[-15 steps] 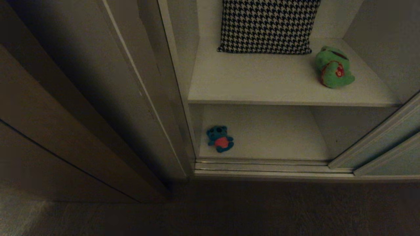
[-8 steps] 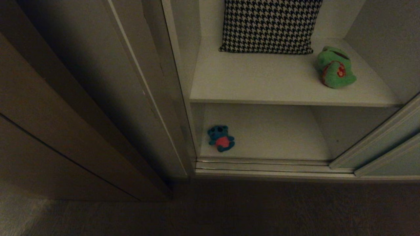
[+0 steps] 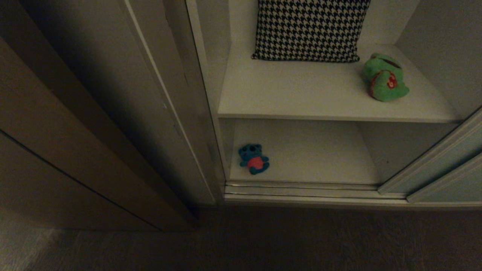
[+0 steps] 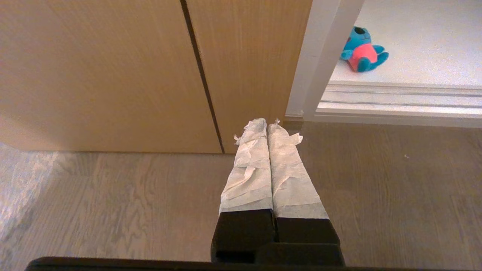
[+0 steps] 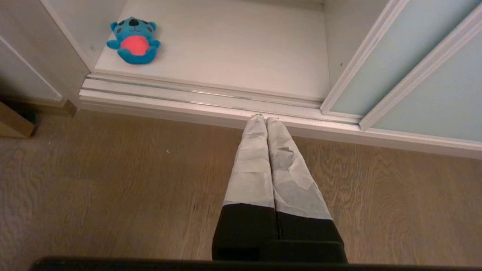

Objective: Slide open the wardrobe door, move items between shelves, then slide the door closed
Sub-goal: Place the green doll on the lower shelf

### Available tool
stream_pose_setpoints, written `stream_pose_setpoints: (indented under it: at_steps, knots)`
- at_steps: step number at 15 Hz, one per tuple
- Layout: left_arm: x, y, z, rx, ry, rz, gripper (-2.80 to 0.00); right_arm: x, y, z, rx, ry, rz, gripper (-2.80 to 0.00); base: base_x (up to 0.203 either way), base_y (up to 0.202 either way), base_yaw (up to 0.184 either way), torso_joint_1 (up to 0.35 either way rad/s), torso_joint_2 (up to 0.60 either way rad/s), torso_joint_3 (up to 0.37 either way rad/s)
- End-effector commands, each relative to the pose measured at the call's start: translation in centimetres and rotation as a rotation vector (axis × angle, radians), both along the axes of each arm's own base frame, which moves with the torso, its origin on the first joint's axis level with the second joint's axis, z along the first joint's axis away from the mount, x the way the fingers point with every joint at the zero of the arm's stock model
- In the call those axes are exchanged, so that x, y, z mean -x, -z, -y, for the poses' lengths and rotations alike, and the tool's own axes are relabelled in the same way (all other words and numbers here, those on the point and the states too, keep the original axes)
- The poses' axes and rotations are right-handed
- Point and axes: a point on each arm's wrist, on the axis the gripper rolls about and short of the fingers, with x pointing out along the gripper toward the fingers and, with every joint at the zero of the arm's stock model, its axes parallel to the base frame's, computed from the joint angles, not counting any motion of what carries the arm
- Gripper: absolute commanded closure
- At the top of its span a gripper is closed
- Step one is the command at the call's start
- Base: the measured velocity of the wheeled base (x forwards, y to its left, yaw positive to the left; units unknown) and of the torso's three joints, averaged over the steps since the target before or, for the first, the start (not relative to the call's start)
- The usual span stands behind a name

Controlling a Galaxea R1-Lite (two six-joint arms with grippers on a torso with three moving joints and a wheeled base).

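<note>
Door (image 3: 433, 165): slid right, opening clear.
Frog (image 3: 385, 77): upper shelf (image 3: 301, 94), right edge.
Bear (image 3: 253, 159): lower shelf (image 3: 312, 158), left front corner.
Left gripper (image 4: 266, 124): pressed together, empty, above floor (image 4: 113, 195).
Right gripper (image 5: 266, 118): pressed together, empty, near track (image 5: 188, 101).

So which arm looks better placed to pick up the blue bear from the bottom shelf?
Probably the right. The blue bear lies at the left end of the bottom shelf. Both claws, left claw and right claw, are shut and empty, low over the floor short of the door track.

Plush bear (image 5: 133, 40), wood-grain floor (image 5: 113, 180) (matt)
</note>
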Motion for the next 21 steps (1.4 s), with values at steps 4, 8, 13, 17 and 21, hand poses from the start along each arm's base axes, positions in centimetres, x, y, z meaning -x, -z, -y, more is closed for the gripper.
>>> stream_pose_setpoints:
  at_steps: [4,8,13,17,21]
  knots:
    - [0.0,0.0,0.0,0.001,0.000,-0.001,0.00,1.1,-6.0,0.0,-0.015,0.015,0.016,0.00,0.000,0.000,0.000,0.000,0.00,0.000]
    - [0.0,0.0,0.0,0.001,0.000,-0.002,0.00,-2.1,-12.5,0.1,-0.020,0.071,-0.112,0.00,0.000,0.000,0.000,0.000,0.00,0.000]
    - [0.0,0.0,0.0,0.001,0.000,-0.001,0.00,-11.0,-19.6,0.3,0.003,0.108,-0.118,0.00,0.000,0.000,0.000,0.000,0.00,0.000]
    - [0.0,0.0,0.0,0.000,0.000,-0.001,0.00,-20.4,-21.5,1.1,0.056,0.169,-0.096,0.00,0.000,0.000,0.000,0.000,0.00,0.000]
    - [0.0,0.0,0.0,0.000,0.000,-0.002,0.00,-27.0,-23.1,2.3,0.089,0.203,-0.042,0.00,0.000,0.000,0.000,0.000,0.00,0.000]
